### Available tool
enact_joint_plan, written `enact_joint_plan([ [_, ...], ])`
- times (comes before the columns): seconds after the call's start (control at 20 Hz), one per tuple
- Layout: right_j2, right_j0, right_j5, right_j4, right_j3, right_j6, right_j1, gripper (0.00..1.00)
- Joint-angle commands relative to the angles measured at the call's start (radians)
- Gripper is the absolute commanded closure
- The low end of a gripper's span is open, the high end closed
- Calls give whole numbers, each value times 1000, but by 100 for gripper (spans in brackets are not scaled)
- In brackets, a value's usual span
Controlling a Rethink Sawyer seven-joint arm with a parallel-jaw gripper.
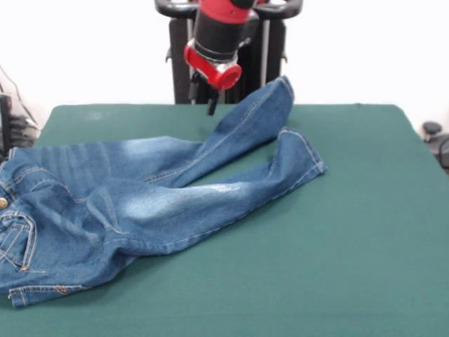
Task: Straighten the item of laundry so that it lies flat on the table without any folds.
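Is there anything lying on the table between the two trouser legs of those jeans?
No. In the front view, only a narrow wedge of bare green table shows between the two legs of the jeans; nothing else lies there.

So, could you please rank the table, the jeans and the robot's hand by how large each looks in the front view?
1. Table, largest.
2. Jeans, covering much of the left half.
3. Hand, smallest; it sits farther from the camera, so it may look smaller than it is.

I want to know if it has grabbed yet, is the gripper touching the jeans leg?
No. In the front view the gripper hangs just beside the raised cuff of the jeans, with a plain gap between them.
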Motion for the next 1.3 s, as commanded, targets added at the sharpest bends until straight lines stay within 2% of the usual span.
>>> enact_joint_plan([
  [0.05, -106, 86, 83, -115, -101, -30, 48, 0],
  [0.1, -187, 127, 129, -126, -130, -50, 28, 0],
  [0.2, -210, 128, 162, -150, -145, -57, 4, 0],
  [0.35, -190, 94, 227, -192, -155, -79, -48, 0],
  [0.55, -204, 115, 255, -237, -197, -35, -42, 0],
  [0.9, -117, 53, 236, -283, -172, 2, -53, 0],
  [1.0, -53, 5, 171, -275, -144, 28, -60, 0],
  [1.15, -6, -4, 80, -243, -151, 92, -14, 0],
  [1.3, 102, -58, -2, -198, -147, 137, 11, 0],
])
